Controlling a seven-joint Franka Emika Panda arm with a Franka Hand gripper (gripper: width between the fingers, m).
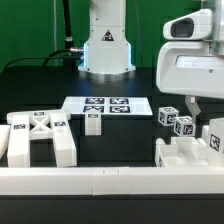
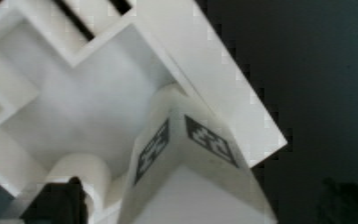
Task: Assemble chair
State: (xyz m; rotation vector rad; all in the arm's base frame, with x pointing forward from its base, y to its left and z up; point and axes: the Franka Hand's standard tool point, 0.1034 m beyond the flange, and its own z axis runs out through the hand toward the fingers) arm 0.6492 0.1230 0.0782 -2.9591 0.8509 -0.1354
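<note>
In the exterior view the chair lay in loose white parts on the black surface [image 1: 40, 85]. The ribbed panel [image 1: 38, 135] sat at that view's left and a small block [image 1: 93, 122] stood just in front of the marker board [image 1: 100, 104]. Two tagged cubes [image 1: 176, 119] and the notched blocks [image 1: 185, 152] were at that view's right, behind the long front rail [image 1: 110, 182]. The arm's white wrist housing [image 1: 192, 60] hung over that right-hand group, and only a dark sliver of the jaws showed beneath it (too little there to judge their spread).

The wrist view filled that gap. The dark fingertips [image 2: 60, 200] stood far apart at either side, released, gripping nothing. Between them rose a tagged piece [image 2: 190, 150] with a tag on each of two adjoining faces, and dark space separated it from one fingertip. Beyond it lay angled white walls [image 2: 87, 90] of another part. Which part that was I could not tell at such close range.
</note>
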